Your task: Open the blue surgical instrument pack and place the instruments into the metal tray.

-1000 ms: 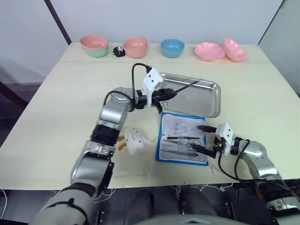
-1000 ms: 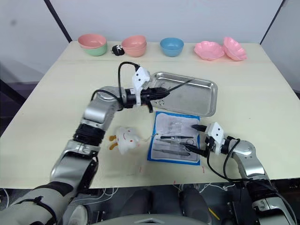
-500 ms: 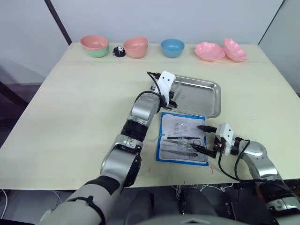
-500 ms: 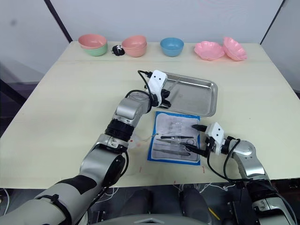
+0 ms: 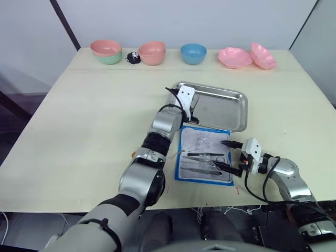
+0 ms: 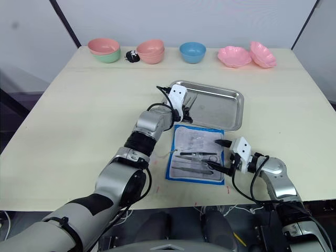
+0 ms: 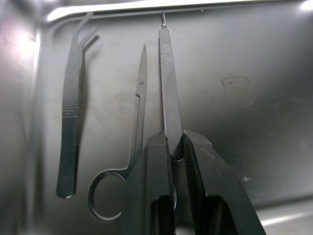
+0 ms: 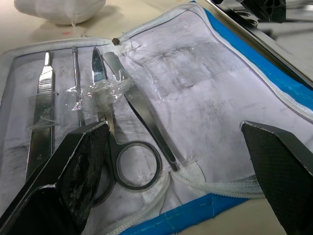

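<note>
Left gripper (image 7: 175,147) clamps a scalpel handle (image 7: 169,83) over the metal tray (image 5: 231,110) at its left end, its long axis pointing straight out from the fingers. Right gripper (image 5: 224,154) gapes wide over the opened blue surgical instrument pack (image 5: 205,155), just before the tray's near edge.

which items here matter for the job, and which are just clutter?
Job:
- blue surgical instrument pack, open, instruments in its pockets
- metal tray, tweezers and scissors lying in it
- left hand, shut on a slim flat handle over the tray
- right hand, open at the pack

Clutter:
- coloured bowls
- pink dishes
- small black object
</note>
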You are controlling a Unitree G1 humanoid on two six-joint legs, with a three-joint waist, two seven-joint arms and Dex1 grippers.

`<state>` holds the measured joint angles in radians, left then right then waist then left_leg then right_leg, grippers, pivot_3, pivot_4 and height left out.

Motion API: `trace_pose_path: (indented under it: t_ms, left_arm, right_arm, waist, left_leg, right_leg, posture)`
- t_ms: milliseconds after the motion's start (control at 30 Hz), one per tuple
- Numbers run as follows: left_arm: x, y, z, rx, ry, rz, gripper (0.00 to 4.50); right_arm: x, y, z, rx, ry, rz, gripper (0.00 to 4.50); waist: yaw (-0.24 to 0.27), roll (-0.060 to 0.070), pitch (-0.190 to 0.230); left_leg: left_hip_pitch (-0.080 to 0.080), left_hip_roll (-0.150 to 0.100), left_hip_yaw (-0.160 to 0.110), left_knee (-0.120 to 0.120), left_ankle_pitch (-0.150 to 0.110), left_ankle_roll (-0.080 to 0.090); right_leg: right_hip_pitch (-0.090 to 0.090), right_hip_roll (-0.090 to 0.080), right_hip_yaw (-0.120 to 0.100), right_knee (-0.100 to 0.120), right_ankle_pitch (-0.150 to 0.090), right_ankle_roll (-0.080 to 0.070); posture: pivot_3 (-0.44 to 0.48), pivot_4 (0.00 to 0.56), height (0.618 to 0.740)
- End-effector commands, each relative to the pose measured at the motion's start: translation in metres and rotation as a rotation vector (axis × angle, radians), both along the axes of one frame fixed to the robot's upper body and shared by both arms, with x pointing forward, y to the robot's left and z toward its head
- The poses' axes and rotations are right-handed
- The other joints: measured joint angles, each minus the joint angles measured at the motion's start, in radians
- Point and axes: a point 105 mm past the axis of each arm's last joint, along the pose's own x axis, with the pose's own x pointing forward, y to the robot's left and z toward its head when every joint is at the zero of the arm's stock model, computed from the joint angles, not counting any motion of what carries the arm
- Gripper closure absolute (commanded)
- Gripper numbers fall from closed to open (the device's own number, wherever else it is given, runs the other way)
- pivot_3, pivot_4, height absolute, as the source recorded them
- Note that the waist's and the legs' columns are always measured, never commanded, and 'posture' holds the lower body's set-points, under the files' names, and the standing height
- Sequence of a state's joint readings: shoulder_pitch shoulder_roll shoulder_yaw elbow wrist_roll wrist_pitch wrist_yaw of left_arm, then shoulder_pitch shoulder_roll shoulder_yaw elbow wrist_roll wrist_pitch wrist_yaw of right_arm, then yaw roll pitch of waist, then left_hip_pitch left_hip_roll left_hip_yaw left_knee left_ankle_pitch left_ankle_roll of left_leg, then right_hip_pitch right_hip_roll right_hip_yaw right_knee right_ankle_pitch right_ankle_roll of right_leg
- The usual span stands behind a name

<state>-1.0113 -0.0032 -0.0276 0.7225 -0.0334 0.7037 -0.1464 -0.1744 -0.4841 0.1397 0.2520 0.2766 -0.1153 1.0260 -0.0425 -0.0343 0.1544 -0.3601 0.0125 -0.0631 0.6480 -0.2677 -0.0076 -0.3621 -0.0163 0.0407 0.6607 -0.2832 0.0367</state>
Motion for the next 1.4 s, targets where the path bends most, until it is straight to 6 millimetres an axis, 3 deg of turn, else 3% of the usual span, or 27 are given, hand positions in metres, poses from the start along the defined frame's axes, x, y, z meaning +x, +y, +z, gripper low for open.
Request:
trace_pose_path:
  t_ms: [33,467,633,833,1033,1167,1267,1400]
  left_arm:
    - [0.003,-0.001,0.007,-0.011,-0.029,0.007,4.48]
    - [0.002,-0.003,0.016,-0.035,-0.055,-0.013,4.48]
    - [0.003,-0.001,0.015,-0.022,-0.057,-0.008,2.65]
    - [0.001,-0.004,0.022,-0.037,-0.077,-0.027,2.65]
    - [-0.005,-0.017,0.051,-0.1,-0.167,-0.148,2.65]
    - [-0.021,-0.023,0.073,-0.237,-0.21,-0.311,2.65]
    - [-0.034,-0.018,0.087,-0.274,-0.288,-0.435,2.65]
    - [-0.056,-0.008,0.087,-0.332,-0.269,-0.601,2.65]
  right_arm:
    - [-0.027,-0.011,-0.066,-0.14,0.239,-0.047,0.0]
    - [-0.024,-0.01,-0.065,-0.14,0.233,-0.045,0.0]
    - [-0.023,-0.008,-0.065,-0.138,0.231,-0.043,0.0]
    - [-0.023,-0.008,-0.065,-0.138,0.23,-0.044,0.0]
    - [-0.023,-0.009,-0.065,-0.137,0.23,-0.047,0.0]
    - [-0.024,-0.008,-0.065,-0.133,0.231,-0.048,0.0]
    - [-0.024,-0.008,-0.065,-0.132,0.232,-0.049,0.0]
    - [-0.024,-0.008,-0.065,-0.13,0.232,-0.051,0.0]
  waist:
    - [0.0,0.0,0.0]
    - [0.0,0.0,0.0]
    - [-0.001,0.0,0.0]
    - [-0.002,0.0,0.0]
    - [-0.002,0.0,0.0]
    - [-0.003,0.0,0.0]
    - [-0.004,0.0,0.001]
    - [-0.003,0.0,0.001]
  left_leg:
    - [0.0,0.0,0.0,0.0,0.0,0.0]
    - [0.0,0.0,0.0,0.0,0.001,-0.001]
    - [0.0,0.0,0.0,0.0,0.001,-0.001]
    - [0.0,0.0,0.0,0.0,0.001,-0.001]
    - [0.0,0.0,0.0,0.0,0.001,-0.002]
    - [0.0,0.0,0.0,-0.001,0.001,-0.003]
    - [0.001,0.001,0.0,-0.002,0.002,-0.004]
    - [0.001,0.001,0.0,-0.003,0.003,-0.005]
  right_leg:
    - [0.0,0.0,0.0,0.0,0.0,0.0]
    - [0.0,0.0,0.0,0.0,0.0,0.0]
    - [0.0,0.0,0.0,0.0,0.0,0.0]
    - [0.0,0.0,0.0,0.0,0.0,0.0]
    - [0.0,0.0,0.0,0.0,0.0,0.0]
    - [0.0,0.0,0.0,0.0,0.0,0.0]
    - [0.0,0.0,0.0,0.0,0.0,0.0]
    - [0.0,0.0,0.0,0.0,0.0,0.0]
  posture:
    - [0.0,0.15,0.74]
    - [0.0,0.15,0.74]
    - [0.0,0.15,0.74]
    - [0.0,0.15,0.74]
    - [0.0,0.15,0.74]
    - [0.0,0.15,0.74]
    - [0.0,0.15,0.74]
    - [0.0,0.15,0.74]
